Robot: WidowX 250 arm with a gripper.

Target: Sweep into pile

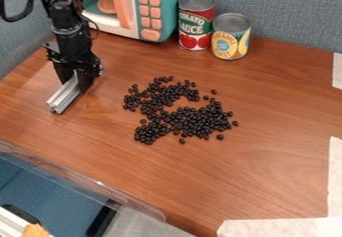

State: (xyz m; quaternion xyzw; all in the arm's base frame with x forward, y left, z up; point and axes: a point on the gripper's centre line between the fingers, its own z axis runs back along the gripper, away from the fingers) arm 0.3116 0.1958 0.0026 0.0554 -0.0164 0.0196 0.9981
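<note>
This looks like a robotics lab set up in an office cubicle. Behind the teal, white and coral plastic toy microwave (163, 13) rise blue-grey woven fabric partition walls (287, 13), the kind found in offices. The microwave stands at the back of a reddish-brown wood-grain tabletop (267, 106), and just to its right are a red-and-green labelled tomato sauce can (196, 23) and a yellow-and-blue labelled fruit can (231, 37), giving a play-kitchen touch. The lab side shows in the black jointed robot arm (67, 28) left of the microwave, with a slotted silver metal bar (63, 97) at its lower end.
</note>
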